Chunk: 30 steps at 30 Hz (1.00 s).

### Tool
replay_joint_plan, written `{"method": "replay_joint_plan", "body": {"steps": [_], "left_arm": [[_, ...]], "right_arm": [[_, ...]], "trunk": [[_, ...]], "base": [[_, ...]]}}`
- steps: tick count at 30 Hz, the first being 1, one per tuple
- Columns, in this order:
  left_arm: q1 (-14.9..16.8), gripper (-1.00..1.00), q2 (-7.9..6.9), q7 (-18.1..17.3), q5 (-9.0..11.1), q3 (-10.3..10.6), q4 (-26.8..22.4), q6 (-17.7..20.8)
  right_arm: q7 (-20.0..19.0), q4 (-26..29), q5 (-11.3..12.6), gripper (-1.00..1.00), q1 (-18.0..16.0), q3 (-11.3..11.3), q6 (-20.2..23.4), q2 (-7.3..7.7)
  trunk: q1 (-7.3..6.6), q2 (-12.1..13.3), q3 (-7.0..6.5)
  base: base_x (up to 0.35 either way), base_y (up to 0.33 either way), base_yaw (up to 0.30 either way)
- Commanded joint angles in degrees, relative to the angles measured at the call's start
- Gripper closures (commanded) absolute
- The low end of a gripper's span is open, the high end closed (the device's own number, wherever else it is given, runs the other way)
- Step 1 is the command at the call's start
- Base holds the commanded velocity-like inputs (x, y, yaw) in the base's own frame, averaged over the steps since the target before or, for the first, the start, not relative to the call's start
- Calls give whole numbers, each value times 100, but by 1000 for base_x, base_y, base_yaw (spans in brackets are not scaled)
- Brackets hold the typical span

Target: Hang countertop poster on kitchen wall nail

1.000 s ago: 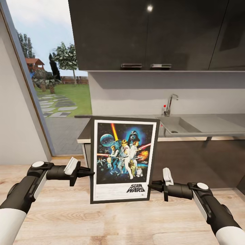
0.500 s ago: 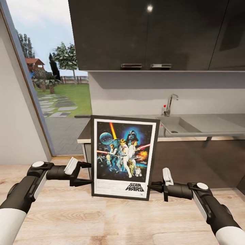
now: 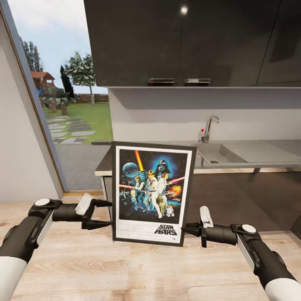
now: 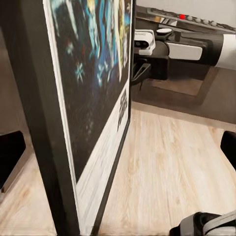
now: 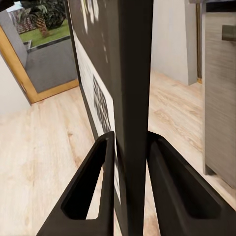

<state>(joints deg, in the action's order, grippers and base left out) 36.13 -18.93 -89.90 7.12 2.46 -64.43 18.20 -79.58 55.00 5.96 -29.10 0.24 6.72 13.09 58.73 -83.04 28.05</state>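
1. The dark upper cabinets (image 3: pixel 184 42) span the top of the head view. Below them runs a pale wall, and at the left a tall window (image 3: pixel 62 96) opens onto a lawn and trees.
2. The kitchen countertop (image 3: pixel 251 161), the grey table with a pale edge, crosses the middle of the view. It carries the steel sink (image 3: pixel 217 154) and a tap (image 3: pixel 207 127) behind it.
3. The light wooden floor (image 3: pixel 138 271) covers the lower part of the view.
4. The poster (image 3: pixel 151 193) is off the table, upright in the air between the two arms, in front of the table's left end. Its artwork faces the head camera and its lower edge tilts slightly, the right corner lower.
5. The left arm reaches in low from the left, forearm nearly level. The left gripper (image 3: pixel 100 212) points at the poster's lower left edge. Its jaws are spread apart; whether a fingertip touches the frame I cannot tell. Compared with half a second ago, this arm sits a little lower and farther left, and the jaws stay as wide; a second ago they were closed on the frame edge.
6. The right arm comes in from the lower right, forearm rising toward the poster. The right gripper (image 3: pixel 186 229) meets the lower right edge. In the right wrist view, its dark fingers (image 5: pixel 91 196) press both faces of the frame, gripping it. This arm has not moved.
7. In the left wrist view, the poster (image 4: pixel 93 98) is seen edge-on, with the right gripper (image 4: pixel 140 73) at its far edge.
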Motion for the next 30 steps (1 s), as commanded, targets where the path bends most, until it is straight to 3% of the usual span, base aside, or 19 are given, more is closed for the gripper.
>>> {"method": "replay_joint_plan", "body": {"steps": [1, 6, 10, 13, 14, 15, 16, 22, 26, 27, 28, 30], "left_arm": [[-30, -100, -103, -10, 22, 13, 10, 60], [-257, -100, -393, -10, 121, 8, 52, -1], [-448, -100, -469, -10, 392, 3, 454, -531], [-511, -100, -510, -10, 536, 1, 1119, -1071], [-532, -100, -525, -10, 586, 1, 1663, -1483], [-536, -100, -528, -10, 595, 1, 1819, -1601], [-545, -100, -531, -10, 613, 0, 2276, -1926], [-552, -100, -524, -10, 629, -2, 3078, -2300], [-554, -100, -466, -10, 686, -16, 4008, -2370], [-554, -100, -455, -10, 745, -25, 4195, -2374], [-554, -100, -404, -10, 1361, -64, 5163, -2542], [-554, -100, -335, -10, 1717, -73, 5672, -2852]], "right_arm": [[-38, 0, 35, 100, -2, -1, 84, 3], [-40, 7, 60, 100, -2, -15, 84, 8], [-40, 10, 73, 100, -2, -35, 84, 14], [-40, 12, 76, 100, 0, -49, 88, 19], [-40, 24, 72, 100, -1, -56, 92, 28], [-40, 26, 70, 100, -1, -58, 94, 33], [-42, 34, 71, 100, 0, -63, 98, 47], [-42, 44, 72, 100, 0, -67, 101, 59], [-37, 87, 72, 100, 2, -68, 106, 67], [-36, 110, 72, 100, 5, -71, 110, 68], [-33, 246, 71, 100, 37, -195, 130, 70], [-32, 290, 68, 100, 49, -265, 148, 70]], "trunk": [[0, -4, 6], [0, -4, 6], [0, -4, 6], [0, -4, 6], [0, -4, 6], [0, -4, 6], [0, -4, 6], [0, -4, 6], [0, -4, 6], [0, -4, 6], [0, -4, 6], [0, -4, 6]], "base": [[0, 0, 0], [0, 0, 0], [0, 0, 0], [0, 0, 0], [0, 0, 0], [0, 0, 0], [0, 0, 0], [0, 0, 0], [0, 0, 0], [0, 0, 0], [0, 0, 0], [0, 0, 0]]}}
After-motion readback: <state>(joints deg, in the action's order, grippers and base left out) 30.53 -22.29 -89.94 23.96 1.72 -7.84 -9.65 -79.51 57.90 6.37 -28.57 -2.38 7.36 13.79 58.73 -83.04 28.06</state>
